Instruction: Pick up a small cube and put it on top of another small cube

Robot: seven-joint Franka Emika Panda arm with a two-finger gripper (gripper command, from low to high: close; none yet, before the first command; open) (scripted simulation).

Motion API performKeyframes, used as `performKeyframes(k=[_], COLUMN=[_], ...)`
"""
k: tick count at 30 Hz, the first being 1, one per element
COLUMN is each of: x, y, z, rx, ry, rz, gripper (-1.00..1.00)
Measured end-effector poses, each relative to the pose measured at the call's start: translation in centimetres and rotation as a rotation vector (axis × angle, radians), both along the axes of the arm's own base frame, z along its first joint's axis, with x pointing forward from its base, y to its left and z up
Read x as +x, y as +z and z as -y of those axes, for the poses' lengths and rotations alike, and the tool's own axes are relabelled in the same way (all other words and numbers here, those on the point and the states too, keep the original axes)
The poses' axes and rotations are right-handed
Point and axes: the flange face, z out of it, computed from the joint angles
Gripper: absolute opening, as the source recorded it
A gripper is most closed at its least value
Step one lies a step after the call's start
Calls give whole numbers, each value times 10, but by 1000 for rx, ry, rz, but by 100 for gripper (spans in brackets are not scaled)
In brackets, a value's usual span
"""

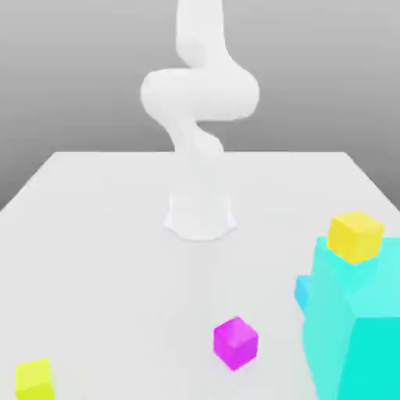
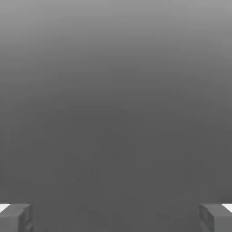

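Note:
A small sky-blue cube (image 1: 301, 291) peeks out at the left side of a huge cyan block (image 1: 355, 320), which hides most of it. A small magenta cube (image 1: 236, 342) sits on the white table (image 1: 101, 234) near the front, left of the cyan block. In the hand view my gripper (image 2: 116, 218) is open: its two grey fingertips (image 2: 16, 217) stand far apart with nothing between them, in front of a plain grey background. The white arm (image 1: 199, 94) rises from its base at the table's middle and leaves the exterior view at the top.
A yellow cube (image 1: 355, 236) shows at the cyan block's top edge; I cannot tell whether it rests on the block or stands behind it. Another yellow cube (image 1: 34, 380) lies at the front left corner. The arm's base (image 1: 200, 215) stands mid-table.

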Motion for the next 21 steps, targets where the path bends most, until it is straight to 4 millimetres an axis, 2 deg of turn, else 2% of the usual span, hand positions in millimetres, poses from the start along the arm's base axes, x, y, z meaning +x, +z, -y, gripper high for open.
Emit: performKeyframes(k=[5,7,10,13,16,20,21], x=[39,45,42,26,-5,-67,-72], y=[-84,-123,-183,-244,-312,-399,-414], z=[-89,-127,-181,-232,-273,-312,-309], rx=[-93,-126,-166,-199,-220,-241,-241], ry=[334,471,678,884,1064,1281,1268], rz=[-170,-239,-338,-434,-552,-723,-760], gripper=[0,0,0,0,0,0,0])
